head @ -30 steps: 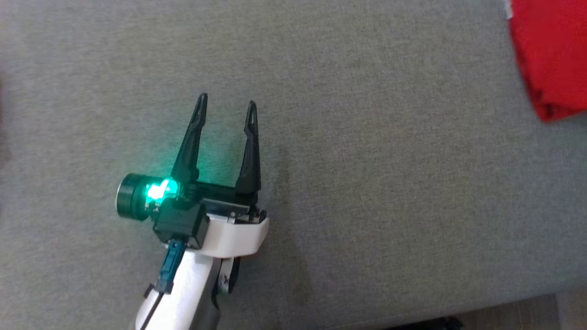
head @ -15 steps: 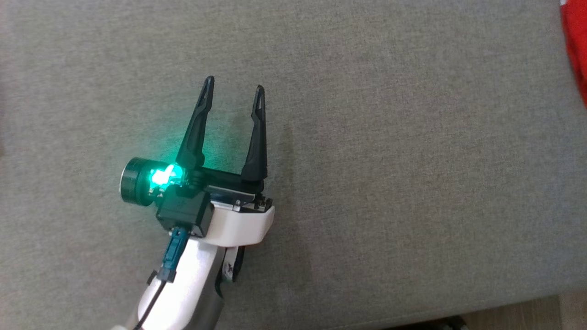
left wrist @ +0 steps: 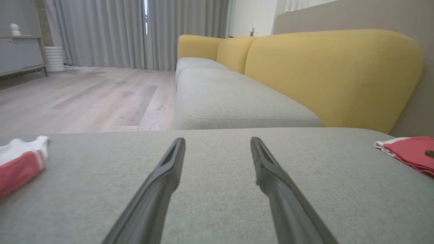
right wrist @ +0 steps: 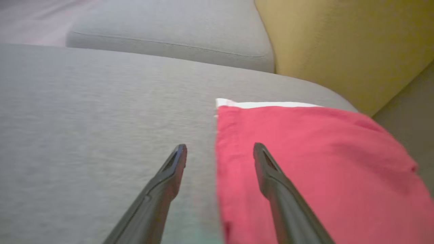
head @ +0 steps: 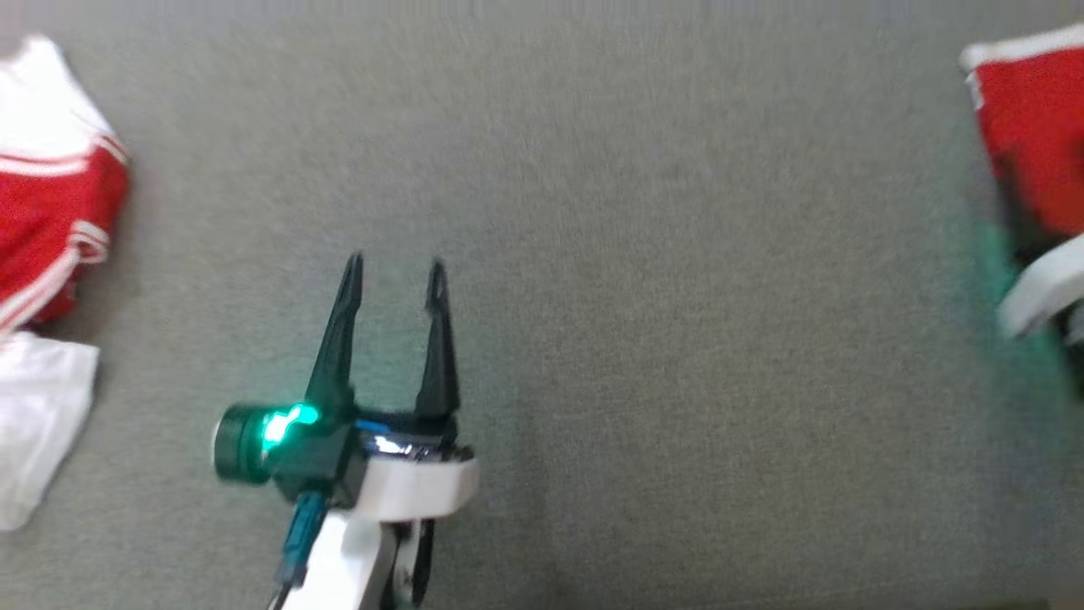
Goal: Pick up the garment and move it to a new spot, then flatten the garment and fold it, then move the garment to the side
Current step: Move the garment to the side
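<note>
A flat red garment with a white edge (head: 1029, 135) lies at the far right of the grey cushion (head: 644, 254). In the right wrist view my right gripper (right wrist: 220, 146) hovers open and empty over the left edge of the red garment (right wrist: 305, 162), one finger above the cloth and one above bare cushion. A crumpled red-and-white garment (head: 51, 212) lies at the far left. My left gripper (head: 395, 263) is open and empty over the middle of the cushion, apart from both garments. The left wrist view has the crumpled garment (left wrist: 20, 162) at its left and the red garment (left wrist: 410, 152) at its right.
A yellow backrest (left wrist: 332, 71) rises behind the cushion, and a second grey seat cushion (left wrist: 234, 101) adjoins it. Wooden floor (left wrist: 84, 98) and grey curtains (left wrist: 112, 30) lie beyond. A pale part of my right arm (head: 1037, 292) shows at the right edge.
The head camera has moved, bringing the crumpled garment in at the left and my right arm in at the right. The left gripper stays open and sits lower in the picture.
</note>
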Robot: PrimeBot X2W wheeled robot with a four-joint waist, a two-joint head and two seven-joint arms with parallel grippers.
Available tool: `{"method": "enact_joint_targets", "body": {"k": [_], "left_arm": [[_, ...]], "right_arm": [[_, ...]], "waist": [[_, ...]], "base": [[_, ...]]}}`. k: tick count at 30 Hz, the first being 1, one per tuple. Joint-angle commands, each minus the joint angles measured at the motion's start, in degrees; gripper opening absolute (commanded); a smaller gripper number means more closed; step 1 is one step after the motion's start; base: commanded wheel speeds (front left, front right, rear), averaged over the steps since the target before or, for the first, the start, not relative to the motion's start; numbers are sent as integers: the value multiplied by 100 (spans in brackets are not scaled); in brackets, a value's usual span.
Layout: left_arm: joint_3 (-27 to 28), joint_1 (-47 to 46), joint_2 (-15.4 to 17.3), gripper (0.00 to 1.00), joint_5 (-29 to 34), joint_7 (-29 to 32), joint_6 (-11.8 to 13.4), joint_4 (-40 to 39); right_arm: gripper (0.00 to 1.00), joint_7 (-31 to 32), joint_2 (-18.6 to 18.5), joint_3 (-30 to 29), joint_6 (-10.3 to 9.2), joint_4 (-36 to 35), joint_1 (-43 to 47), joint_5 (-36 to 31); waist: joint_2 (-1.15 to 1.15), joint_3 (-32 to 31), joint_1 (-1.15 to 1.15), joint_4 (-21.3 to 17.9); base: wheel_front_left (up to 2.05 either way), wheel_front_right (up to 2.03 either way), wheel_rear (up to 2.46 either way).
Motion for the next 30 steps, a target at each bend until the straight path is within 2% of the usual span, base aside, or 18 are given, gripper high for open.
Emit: {"method": "enact_joint_targets", "body": {"k": [1, 7, 16, 24, 30], "left_arm": [[252, 85, -9, 100, -3, -24, -6, -131], [637, 662, -9, 100, 41, -24, -107, -7], [1033, 1505, -9, 100, 74, -24, -190, -112], [1302, 2031, -9, 100, 94, -24, -213, -161], [1495, 2229, -9, 100, 165, -24, -348, 49]], "right_arm": [[100, -75, -9, 36, 19, -253, 305, 46], [100, -76, 698, -413, 19, -1106, 1283, -72], [100, -77, 1796, -1418, 19, -2890, 3076, -1080], [100, -77, 2210, -1542, 19, -3626, 3943, -1470], [100, -77, 2271, -1494, 19, -3679, 4182, -1545]], "waist": [[0, -610, 1, 139], [0, -1392, 1, 222], [0, -2308, 1, 192], [0, -2617, 1, 112], [0, -2746, 1, 78]], "base": [[0, 0, 0], [0, 0, 0], [0, 0, 0], [0, 0, 0], [0, 0, 0]]}}
